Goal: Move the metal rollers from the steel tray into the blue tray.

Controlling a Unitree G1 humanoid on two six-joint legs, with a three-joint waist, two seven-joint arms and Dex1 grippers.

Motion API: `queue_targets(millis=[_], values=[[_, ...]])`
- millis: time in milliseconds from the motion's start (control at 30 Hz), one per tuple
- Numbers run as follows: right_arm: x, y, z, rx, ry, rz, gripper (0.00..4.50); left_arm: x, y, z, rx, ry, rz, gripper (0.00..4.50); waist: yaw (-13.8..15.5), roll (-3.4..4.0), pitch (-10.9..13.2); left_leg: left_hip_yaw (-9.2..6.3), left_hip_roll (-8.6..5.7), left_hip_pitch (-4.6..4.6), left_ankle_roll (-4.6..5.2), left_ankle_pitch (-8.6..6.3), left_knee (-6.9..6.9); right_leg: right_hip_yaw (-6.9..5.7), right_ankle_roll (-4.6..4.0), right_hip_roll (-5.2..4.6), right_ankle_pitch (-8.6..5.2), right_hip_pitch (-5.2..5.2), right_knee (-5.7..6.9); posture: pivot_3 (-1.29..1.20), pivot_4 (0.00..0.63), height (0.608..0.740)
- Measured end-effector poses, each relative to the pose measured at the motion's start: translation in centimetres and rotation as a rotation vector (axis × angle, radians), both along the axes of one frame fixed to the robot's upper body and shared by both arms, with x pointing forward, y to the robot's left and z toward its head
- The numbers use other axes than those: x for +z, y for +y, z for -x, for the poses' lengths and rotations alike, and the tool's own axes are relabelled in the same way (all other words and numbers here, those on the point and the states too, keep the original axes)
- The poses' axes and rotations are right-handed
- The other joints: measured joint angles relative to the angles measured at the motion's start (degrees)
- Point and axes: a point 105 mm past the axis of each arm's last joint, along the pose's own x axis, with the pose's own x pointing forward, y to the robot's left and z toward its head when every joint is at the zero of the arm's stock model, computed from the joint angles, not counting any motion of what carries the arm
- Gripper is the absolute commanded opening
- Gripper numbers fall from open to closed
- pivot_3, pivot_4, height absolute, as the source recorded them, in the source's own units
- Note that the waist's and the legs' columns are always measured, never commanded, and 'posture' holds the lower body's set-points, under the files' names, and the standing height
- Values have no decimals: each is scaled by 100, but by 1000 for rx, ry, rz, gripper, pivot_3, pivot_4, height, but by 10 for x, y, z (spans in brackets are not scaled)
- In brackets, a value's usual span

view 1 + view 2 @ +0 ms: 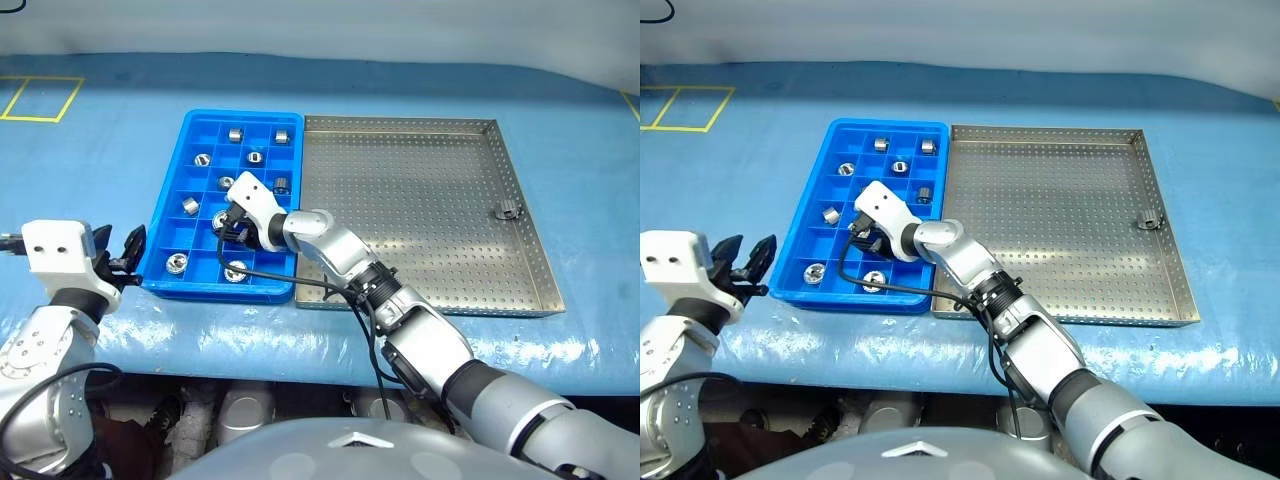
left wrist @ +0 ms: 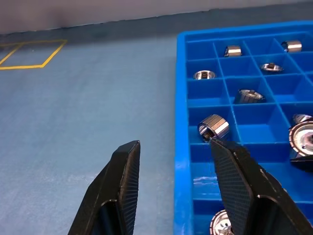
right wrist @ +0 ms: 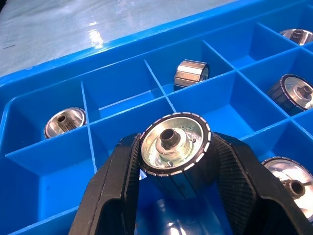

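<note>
You are at the placing step: your right gripper (image 3: pixel 173 161) has its fingers closed on one of the metal rollers (image 3: pixel 172 143), held with its holed face toward the wrist camera, low over the near end of the blue tray (image 1: pixel 172 176). Next you need to settle it into one compartment and part the fingers; which cell lies directly beneath cannot be told for sure, so check it is free, since other cells around it already hold rollers. The dividers stand close around the fingers, so open only a little and lift straight up to avoid catching a wall. Your left gripper (image 2: pixel 173 171) hangs with its fingers apart and empty just off the tray's outer rim, one fingertip overlapping the rim in its wrist view; keep it there so it doesn't nudge the tray. One last roller (image 1: pixel 508 210) lies in the steel tray (image 1: pixel 420 140), near its far right rim. That tray's floor is otherwise bare, giving you open room, but the raised rim beside the roller narrows the approach from that side. The worktop (image 1: pixel 100 170) left of the blue tray is free.
</note>
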Motion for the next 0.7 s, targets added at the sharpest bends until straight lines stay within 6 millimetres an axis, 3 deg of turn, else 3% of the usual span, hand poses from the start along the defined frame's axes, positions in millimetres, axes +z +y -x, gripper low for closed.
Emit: queue_targets(millis=[133, 267, 400, 700], values=[[1, 0, 0, 5, -13, 9, 1880, -15, -2, 9, 9, 52, 23, 2493, 30, -6, 1, 0, 7, 2, 0, 0, -6, -1, -5, 6, -3, -1, 0, 408, 150, 740], [3, 5, 5, 38, -34, 17, 1880, -20, -20, 14, -54, 57, 41, 2493, 117, -10, 3, 0, 11, 2, -1, -1, -12, 0, -12, 10, -6, -6, 0, 434, 150, 740], [4, 12, 14, 97, -46, 26, 1880, -33, -39, 18, -110, 94, 78, 2493, 359, -13, 5, -6, 9, -2, -5, -3, -15, -4, -23, 10, -13, -6, -1, 449, 150, 740], [-1, 7, 8, 69, -41, 17, 1880, -39, -50, 20, -117, 97, 98, 2493, 737, -13, 6, -5, 6, -2, -8, -4, -14, -4, -6, 8, -34, -6, -4, 440, 150, 740]])
